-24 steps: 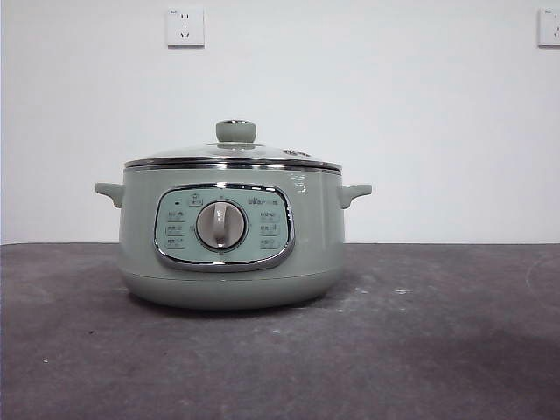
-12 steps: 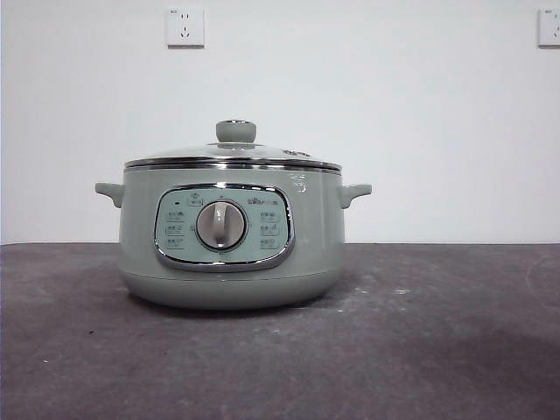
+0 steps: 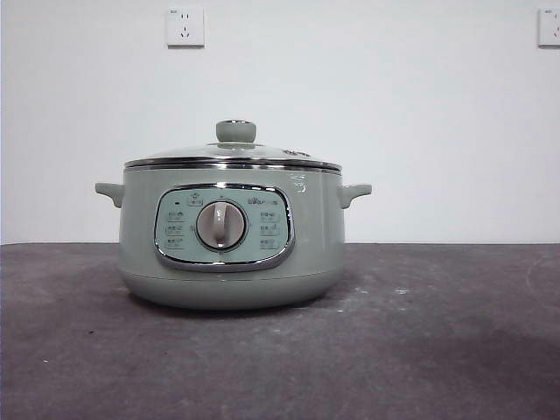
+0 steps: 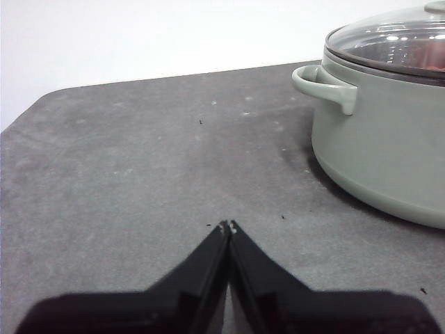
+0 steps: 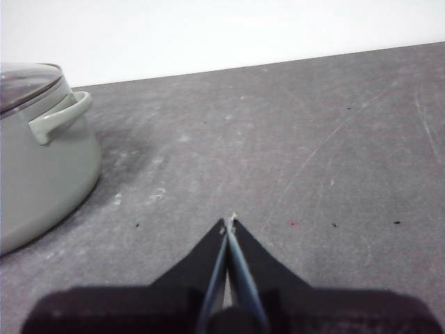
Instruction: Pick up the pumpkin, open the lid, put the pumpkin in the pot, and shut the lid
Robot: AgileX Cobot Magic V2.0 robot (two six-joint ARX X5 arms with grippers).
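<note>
The pale sage-green pot (image 3: 229, 262) stands on the dark table, its dial and control panel facing the front view. The glass lid (image 3: 232, 156) with its green knob sits shut on the pot. A reddish patch shows through the glass in the left wrist view (image 4: 425, 64); the pumpkin's shape is hidden. The pot also shows in the left wrist view (image 4: 389, 146) and the right wrist view (image 5: 38, 174). My left gripper (image 4: 228, 227) is shut and empty, off to one side of the pot. My right gripper (image 5: 229, 221) is shut and empty on the other side.
The dark grey table (image 3: 420, 350) runs to a white wall with two sockets (image 3: 185, 26). The pot's side handles (image 4: 325, 85) (image 5: 61, 117) stick out toward each gripper.
</note>
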